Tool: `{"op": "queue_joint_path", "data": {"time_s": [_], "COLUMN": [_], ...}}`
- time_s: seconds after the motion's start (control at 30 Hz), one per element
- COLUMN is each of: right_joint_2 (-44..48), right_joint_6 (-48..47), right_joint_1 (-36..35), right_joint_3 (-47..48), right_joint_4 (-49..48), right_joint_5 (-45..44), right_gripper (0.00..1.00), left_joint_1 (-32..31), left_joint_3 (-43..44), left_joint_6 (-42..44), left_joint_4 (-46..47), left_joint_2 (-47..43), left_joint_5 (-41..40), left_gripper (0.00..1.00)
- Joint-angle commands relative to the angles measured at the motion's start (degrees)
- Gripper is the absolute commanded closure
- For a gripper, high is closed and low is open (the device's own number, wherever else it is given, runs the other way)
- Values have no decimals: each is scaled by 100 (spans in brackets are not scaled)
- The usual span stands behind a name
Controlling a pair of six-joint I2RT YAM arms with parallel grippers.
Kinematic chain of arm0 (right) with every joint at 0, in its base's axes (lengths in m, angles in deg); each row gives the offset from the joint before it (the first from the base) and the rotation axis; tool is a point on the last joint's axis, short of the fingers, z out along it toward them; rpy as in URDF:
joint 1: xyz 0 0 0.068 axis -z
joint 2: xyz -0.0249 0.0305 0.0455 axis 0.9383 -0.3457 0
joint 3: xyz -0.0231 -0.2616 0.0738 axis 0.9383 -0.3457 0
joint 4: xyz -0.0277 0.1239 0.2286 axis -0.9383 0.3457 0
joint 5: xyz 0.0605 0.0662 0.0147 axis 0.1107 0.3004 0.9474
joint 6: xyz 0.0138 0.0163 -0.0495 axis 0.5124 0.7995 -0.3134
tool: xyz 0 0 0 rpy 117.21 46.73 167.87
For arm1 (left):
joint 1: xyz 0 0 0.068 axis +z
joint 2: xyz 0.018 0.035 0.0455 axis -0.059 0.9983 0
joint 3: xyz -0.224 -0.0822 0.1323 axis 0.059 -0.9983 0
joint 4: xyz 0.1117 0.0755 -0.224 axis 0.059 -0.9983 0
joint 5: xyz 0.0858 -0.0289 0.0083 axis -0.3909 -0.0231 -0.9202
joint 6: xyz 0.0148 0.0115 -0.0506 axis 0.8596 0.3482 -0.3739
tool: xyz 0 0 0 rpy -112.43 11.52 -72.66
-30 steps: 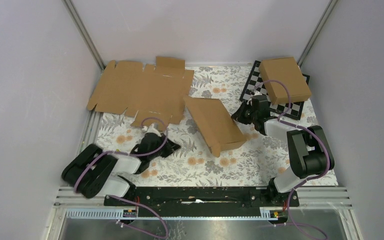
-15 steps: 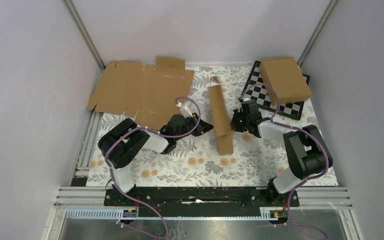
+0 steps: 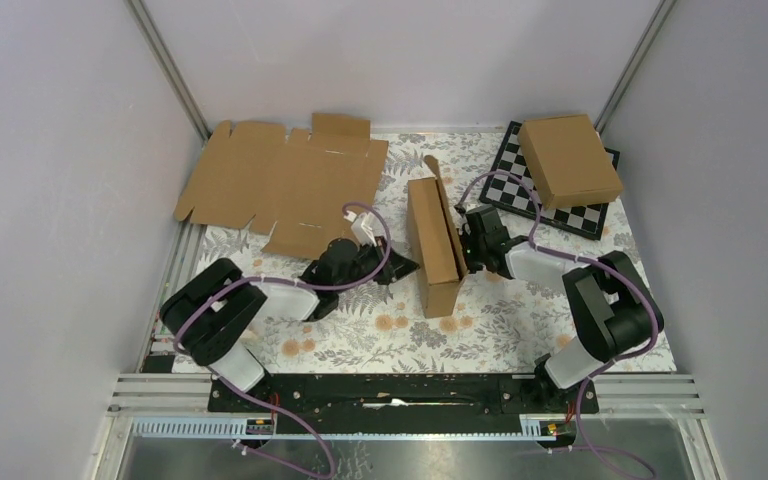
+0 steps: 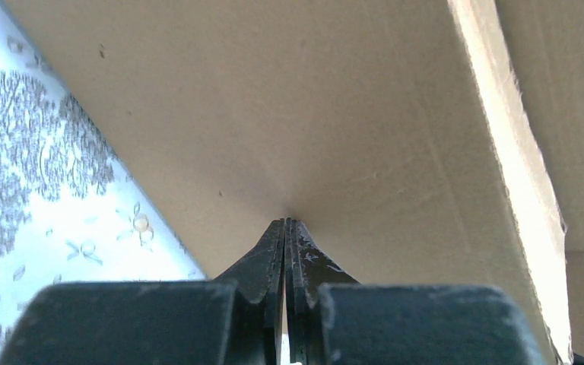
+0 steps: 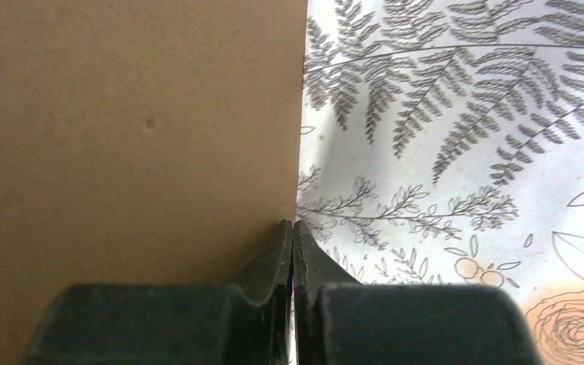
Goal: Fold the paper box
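Top external view, from the left: a wide flat cardboard sheet (image 3: 280,185) with notched edges lies at the far left of the flowered table cover (image 3: 480,320), partly running up against the wall. Just in front of it the left arm reaches toward the middle, and the left gripper (image 3: 410,268) has its two fingers pressed together with nothing between them, the tip touching the left face of the paper box (image 3: 435,245). The left wrist view shows the same thing, the shut tip (image 4: 286,222) meeting the brown board (image 4: 312,114). The paper box stands tipped up on its long edge near the middle of the table, between the two grippers. On its right side the right gripper (image 3: 463,243) is likewise closed on nothing, its tip (image 5: 293,223) sitting at the box's edge (image 5: 122,137). Further right, at the far corner, a chessboard (image 3: 550,205) carries another closed brown box (image 3: 570,158).
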Motion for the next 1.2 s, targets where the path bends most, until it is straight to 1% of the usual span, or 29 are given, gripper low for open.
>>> {"op": "queue_joint_path", "data": {"time_s": [0.0,0.13,0.17,0.33,0.4,0.47,0.6,0.67,0.7,0.73,0.77,0.8,0.83,0.93,1.03,1.17], "right_joint_2": [495,718,731,953,1212,1613,2453,2888,3102,3271,3431,3556,3651,3815,3938,4076], "right_joint_6": [-62,-41,-53,-71,-81,-109,-101,-89,-56,5,32,24,16,-12,7,482], "right_joint_1": [-89,-80,-78,-40,24,76,90,97,98,98,102,104,106,107,106,106], "right_joint_3": [-77,-92,-45,186,197,235,181,104,88,98,149,218,305,619,910,1137], "right_joint_4": [156,633,739,1203,1296,1423,1526,1526,1548,1615,1676,1726,1784,2026,2228,2410], "right_joint_5": [308,-289,-431,-804,-901,-984,-1155,-1377,-1486,-1622,-1736,-1792,-1815,-1728,-1665,-1893], "right_gripper": [100,100,98,92,88,82,59,46,33,21,11,3,1,0,0,0], "left_joint_1": [-173,-204,-196,-25,61,156,373,454,493,534,577,608,631,684,721,753], "left_joint_3": [-469,-555,-547,-470,-298,-254,-331,-304,-266,-219,-173,-127,-94,-70,-114,-134], "left_joint_6": [-5,47,77,156,241,314,445,597,684,771,859,927,998,1116,1134,1169], "left_joint_4": [399,25,-127,-513,-857,-1092,-1555,-2044,-2281,-2527,-2730,-2937,-3093,-3398,-3496,-3517], "left_joint_2": [-650,-1041,-1125,-1502,-1595,-1762,-2428,-2758,-2899,-3022,-3137,-3233,-3310,-3481,-3607,-3690], "left_joint_5": [-168,-305,-368,-298,-270,-282,-476,-616,-679,-738,-778,-835,-872,-891,-897,-891], "left_gripper": [98,97,96,81,79,78,75,72,71,70,69,68,68,67,66,62]}}
